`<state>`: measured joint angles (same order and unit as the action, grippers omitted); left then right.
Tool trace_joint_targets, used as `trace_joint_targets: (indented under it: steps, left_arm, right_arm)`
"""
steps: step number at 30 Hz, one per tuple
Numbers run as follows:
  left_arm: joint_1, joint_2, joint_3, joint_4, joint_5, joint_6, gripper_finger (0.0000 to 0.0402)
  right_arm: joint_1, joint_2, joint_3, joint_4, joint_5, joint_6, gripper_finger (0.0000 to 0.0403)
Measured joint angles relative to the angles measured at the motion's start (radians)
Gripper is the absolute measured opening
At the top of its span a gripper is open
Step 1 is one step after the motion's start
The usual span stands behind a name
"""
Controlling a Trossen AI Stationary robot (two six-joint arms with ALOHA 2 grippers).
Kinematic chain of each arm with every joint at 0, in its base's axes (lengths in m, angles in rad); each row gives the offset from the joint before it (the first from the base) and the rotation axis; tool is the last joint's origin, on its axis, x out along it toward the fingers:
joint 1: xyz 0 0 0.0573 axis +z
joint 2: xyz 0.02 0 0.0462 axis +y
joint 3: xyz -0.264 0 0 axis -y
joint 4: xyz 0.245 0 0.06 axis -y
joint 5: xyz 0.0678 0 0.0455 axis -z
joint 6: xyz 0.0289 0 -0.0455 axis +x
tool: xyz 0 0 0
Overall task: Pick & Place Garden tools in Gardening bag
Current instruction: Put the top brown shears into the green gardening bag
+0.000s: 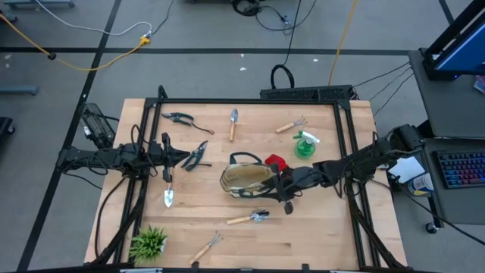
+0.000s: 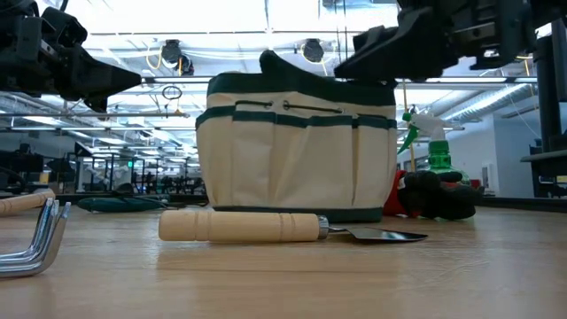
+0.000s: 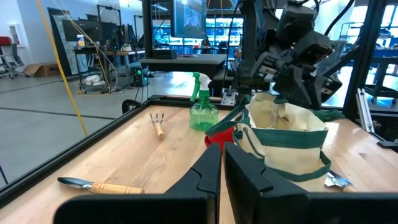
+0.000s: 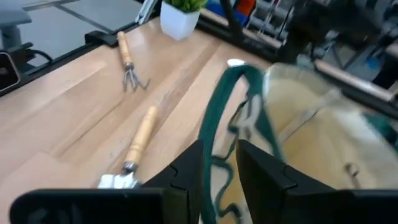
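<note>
While the high view laid the whole bench [image 1: 318, 235] out flat, only the right wrist view showed what the right tool [image 4: 219, 163] was doing: its two fingers stood a little apart on either side of the dark green loop handle [image 4: 219, 118] of the gardening bag [image 1: 246, 180], though whether they actually pinched it could not be told. From above, that tool sat at the bag's right edge, with the red-and-black gloves [image 1: 274, 163] just behind it and the green spray bottle [image 1: 305, 144] farther back. The low view showed the bag upright, a wooden-handled trowel [image 2: 266, 226] lying in front of it. Left of the bag, the left tool [image 3: 222, 163] hung over the bench, fingers nearly together and empty, as its own wrist view showed. A second trowel [image 1: 168, 189] lay left of the bag, pruners [image 1: 198, 154] near it, and a potted plant [image 1: 149, 243] sat at the near left corner.
</note>
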<state>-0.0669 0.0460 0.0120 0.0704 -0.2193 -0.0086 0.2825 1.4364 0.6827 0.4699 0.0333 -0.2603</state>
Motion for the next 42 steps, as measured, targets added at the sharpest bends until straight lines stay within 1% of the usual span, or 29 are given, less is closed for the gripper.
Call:
trace_joint_targets:
  steps: [6, 9, 13, 19, 23, 29, 33, 39, 42]
  left_arm:
    - [0.0, 0.0, 0.0, 0.0, 0.0, 0.0, 0.0026]
    - [0.0, 0.0, 0.0, 0.0, 0.0, 0.0, 0.0026]
    - [0.0, 0.0, 0.0, 0.0, 0.0, -0.009, 0.0026]
    - [0.0, 0.0, 0.0, 0.0, 0.001, -0.069, 0.0026]
    - [0.0, 0.0, 0.0, 0.0, 0.001, -0.115, 0.0026]
    - [0.0, 0.0, 0.0, 0.012, 0.001, -0.106, 0.0026]
    - [0.0, 0.0, 0.0, 0.014, 0.001, -0.108, 0.0026]
    - [0.0, 0.0, 0.0, 0.021, 0.004, -0.137, 0.0028]
    - [0.0, 0.0, 0.0, 0.049, 0.009, -0.136, 0.0045]
  right_arm:
    - [0.0, 0.0, 0.0, -0.042, -0.115, 0.065, 0.0088]
    - [0.001, 0.0, 0.0, -0.036, -0.168, 0.067, 0.0088]
    - [0.001, 0.0, 0.0, -0.025, -0.164, 0.061, 0.0088]
    - [0.001, 0.0, 0.0, -0.006, -0.163, 0.058, 0.0095]
    - [0.001, 0.0, 0.0, 0.047, -0.163, 0.058, 0.0115]
    - [0.001, 0.0, 0.0, 0.053, -0.164, 0.057, 0.0152]
    - [0.001, 0.0, 0.0, 0.054, -0.164, 0.057, 0.0168]
    - [0.001, 0.0, 0.0, 0.077, -0.165, 0.055, 0.0173]
    - [0.001, 0.0, 0.0, 0.115, -0.165, 0.054, 0.0172]
